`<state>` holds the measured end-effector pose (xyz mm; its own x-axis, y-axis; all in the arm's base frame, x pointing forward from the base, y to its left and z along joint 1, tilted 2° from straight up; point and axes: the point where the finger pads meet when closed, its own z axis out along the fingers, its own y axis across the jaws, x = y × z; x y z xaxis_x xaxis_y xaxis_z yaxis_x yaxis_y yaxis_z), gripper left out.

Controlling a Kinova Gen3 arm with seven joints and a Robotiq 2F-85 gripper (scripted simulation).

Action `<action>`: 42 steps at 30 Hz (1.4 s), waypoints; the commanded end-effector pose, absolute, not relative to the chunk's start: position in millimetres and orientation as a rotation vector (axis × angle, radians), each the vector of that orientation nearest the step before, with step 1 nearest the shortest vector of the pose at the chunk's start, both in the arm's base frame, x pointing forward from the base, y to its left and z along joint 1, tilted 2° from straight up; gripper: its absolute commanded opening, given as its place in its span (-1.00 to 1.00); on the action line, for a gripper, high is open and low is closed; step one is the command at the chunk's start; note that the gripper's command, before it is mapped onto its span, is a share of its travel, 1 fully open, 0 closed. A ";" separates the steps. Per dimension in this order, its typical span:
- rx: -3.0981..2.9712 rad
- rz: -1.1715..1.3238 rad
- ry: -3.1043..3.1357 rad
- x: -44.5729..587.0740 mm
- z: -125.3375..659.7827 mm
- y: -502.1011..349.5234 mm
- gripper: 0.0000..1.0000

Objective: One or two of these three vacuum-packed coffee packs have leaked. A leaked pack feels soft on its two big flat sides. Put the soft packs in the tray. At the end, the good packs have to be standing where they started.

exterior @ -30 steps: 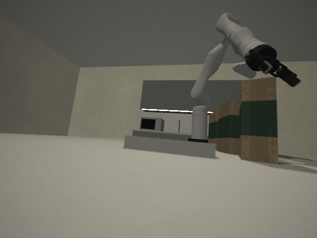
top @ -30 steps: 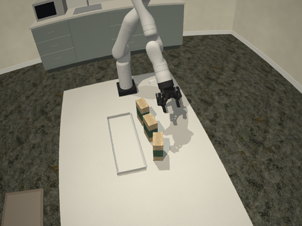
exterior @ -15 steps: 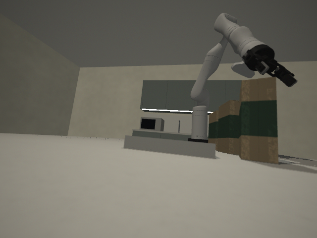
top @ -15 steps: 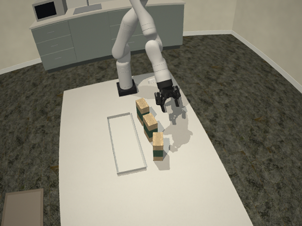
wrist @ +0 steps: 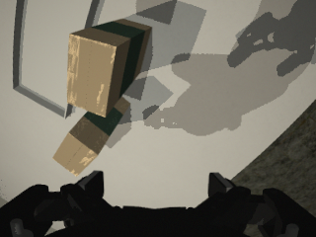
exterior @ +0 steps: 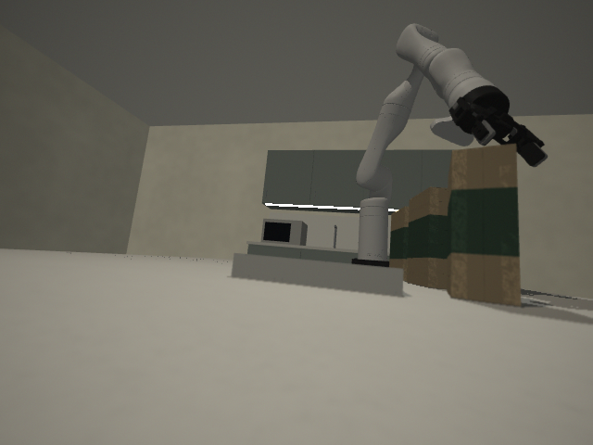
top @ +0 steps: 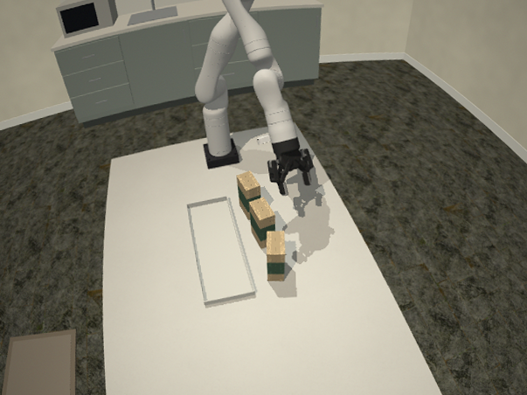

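Note:
Three tan coffee packs with dark green bands stand upright in a row on the white table, right of the tray (top: 218,249): the far pack (top: 248,191), the middle pack (top: 261,220) and the near pack (top: 275,254). My gripper (top: 292,176) is open and empty. It hangs above the table just right of the far pack and touches nothing. In the exterior view the gripper (exterior: 514,136) is above the near pack (exterior: 484,224). In the wrist view the open fingers frame bare table, with the packs (wrist: 102,69) to their left.
The arm's base (top: 220,154) stands at the table's back edge behind the packs. A counter with a microwave (top: 86,15) is against the back wall. A brown mat (top: 38,374) lies on the floor at the front left.

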<state>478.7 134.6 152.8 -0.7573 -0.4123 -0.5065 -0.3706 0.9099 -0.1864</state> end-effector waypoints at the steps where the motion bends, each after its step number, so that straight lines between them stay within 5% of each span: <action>1: -0.545 -0.094 2.520 479.0 155.2 130.4 1.00; 42: -0.515 -0.087 2.591 462.6 154.9 120.2 1.00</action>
<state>460.3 124.4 152.5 -0.8050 -0.3842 -0.4521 -0.3529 0.9226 -0.1556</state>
